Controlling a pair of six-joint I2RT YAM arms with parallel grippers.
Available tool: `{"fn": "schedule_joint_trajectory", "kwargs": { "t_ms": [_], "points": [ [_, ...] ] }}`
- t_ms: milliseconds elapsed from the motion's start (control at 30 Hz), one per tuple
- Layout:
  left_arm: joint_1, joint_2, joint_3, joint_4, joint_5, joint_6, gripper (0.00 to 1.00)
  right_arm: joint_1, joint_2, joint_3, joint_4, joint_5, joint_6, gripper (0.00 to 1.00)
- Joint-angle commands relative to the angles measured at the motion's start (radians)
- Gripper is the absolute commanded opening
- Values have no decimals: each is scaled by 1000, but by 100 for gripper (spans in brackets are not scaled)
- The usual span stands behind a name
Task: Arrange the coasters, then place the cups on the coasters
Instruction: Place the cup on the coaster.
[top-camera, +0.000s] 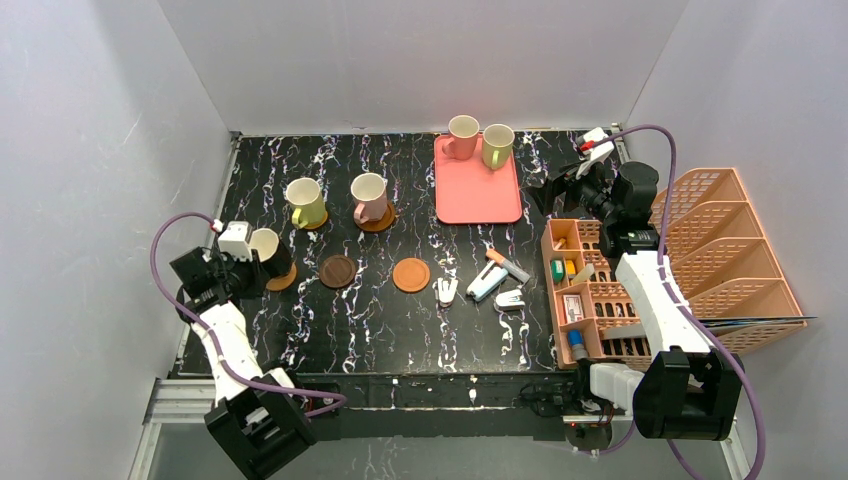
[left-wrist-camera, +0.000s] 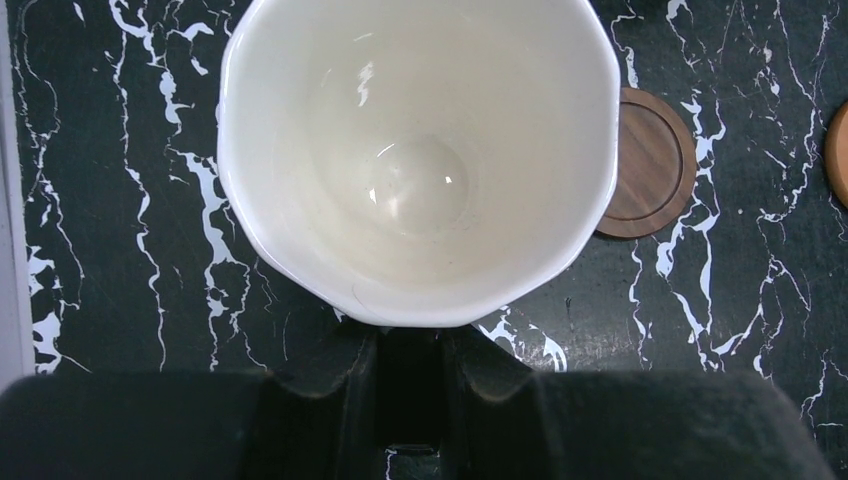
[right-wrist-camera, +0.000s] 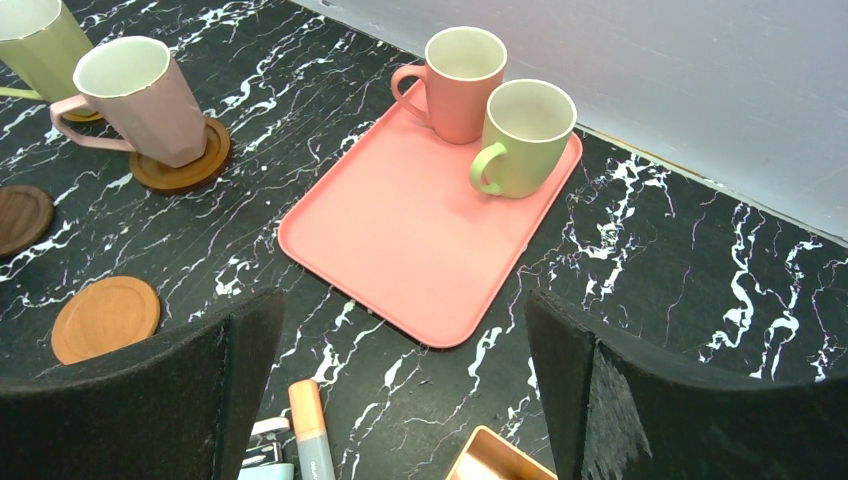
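The left gripper (left-wrist-camera: 410, 352) is clamped on the handle of the brown cup (left-wrist-camera: 420, 150) at the near left of the tabletop (top-camera: 400, 330). The cup is held upright over an orange-brown coaster (top-camera: 285, 280), whose edge is seen at its near right. Whether the cup rests on it cannot be told. To the right, a dark coaster (top-camera: 338, 271) and an orange coaster (top-camera: 411, 275) are laid bare and apart from each other.

Farther back, a yellow-green cup (top-camera: 305, 202) is set on the far-left coaster (top-camera: 318, 222), and a pale pink cup (top-camera: 369, 197) is set on a brown coaster (right-wrist-camera: 180, 165). At the far end of the tray (top-camera: 480, 200), a pink cup (top-camera: 462, 137) and a green cup (top-camera: 497, 146) are stood close together. The right gripper (right-wrist-camera: 405, 385) is spread wide with nothing held, above the tabletop just right of the tray.
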Motion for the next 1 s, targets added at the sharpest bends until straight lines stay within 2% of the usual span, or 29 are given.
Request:
{"fn": "schedule_joint_trajectory", "kwargs": {
  "t_ms": [0, 967],
  "points": [
    [-1, 7, 7, 56, 63, 10, 0, -5, -19, 7, 27, -15, -6, 98],
    [0, 28, -14, 83, 51, 21, 0, -5, -30, 8, 28, -19, 2, 98]
  ]
}}
